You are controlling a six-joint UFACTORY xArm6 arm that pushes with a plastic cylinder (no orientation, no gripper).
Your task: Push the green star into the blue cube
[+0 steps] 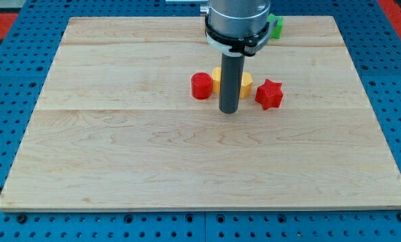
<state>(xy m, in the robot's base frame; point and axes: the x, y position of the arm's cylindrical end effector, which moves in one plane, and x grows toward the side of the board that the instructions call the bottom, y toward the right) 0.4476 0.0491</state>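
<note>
The green block (276,25) sits at the frame's top centre-right, mostly hidden behind my arm (235,20), so I cannot tell its shape. I have no jaws, only a rod. My tip (229,111) rests mid-board, just below the yellow blocks (245,83), between the red cylinder (201,86) and red star (269,94).

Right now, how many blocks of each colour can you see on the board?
Red: 2, a round block and a star.
Yellow: 2, partly hidden behind the rod, just above my tip.
Green: 1, mostly hidden behind the arm at the view's top.
Blue: 0 in view.
Total: 5 blocks.
</note>
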